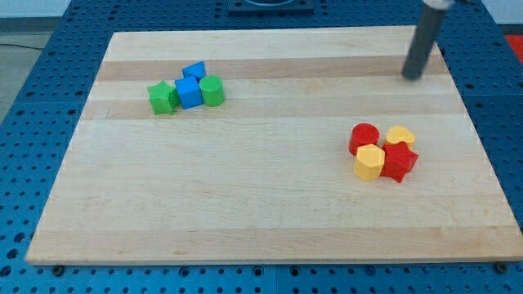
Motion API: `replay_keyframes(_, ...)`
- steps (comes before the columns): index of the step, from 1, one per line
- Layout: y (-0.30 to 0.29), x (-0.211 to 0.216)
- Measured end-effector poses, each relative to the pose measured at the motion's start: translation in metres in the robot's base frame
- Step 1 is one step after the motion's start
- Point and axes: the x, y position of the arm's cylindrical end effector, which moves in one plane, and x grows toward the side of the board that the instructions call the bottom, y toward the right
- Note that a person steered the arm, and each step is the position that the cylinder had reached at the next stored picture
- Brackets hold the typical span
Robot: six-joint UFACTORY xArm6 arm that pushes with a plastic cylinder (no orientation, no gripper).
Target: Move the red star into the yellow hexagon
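My tip (pixel 413 77) carries no fingers and stands well behind the red star (pixel 400 161), which touches the yellow hexagon (pixel 368 162); a careless push scatters the adjacent red cylinder (pixel 364 136) and yellow heart (pixel 400 135)

Light wooden board (pixel 245 220) sits on a blue perforated table (pixel 49 73). Blue shows past every board edge. Even lighting.

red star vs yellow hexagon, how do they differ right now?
Colour: the red star is red, the yellow hexagon yellow. Shape: the red star has points, the yellow hexagon flat sides. Position: the red star sits to the view's right of the yellow hexagon. Shared: they appear to touch, both far from my tip.
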Motion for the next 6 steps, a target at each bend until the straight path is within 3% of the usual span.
replay_keyframes(1, -0.002, 0.087)
replay_keyframes(2, -0.005, 0.083)
replay_keyframes(4, -0.051, 0.127)
replay_keyframes(6, -0.027, 0.151)
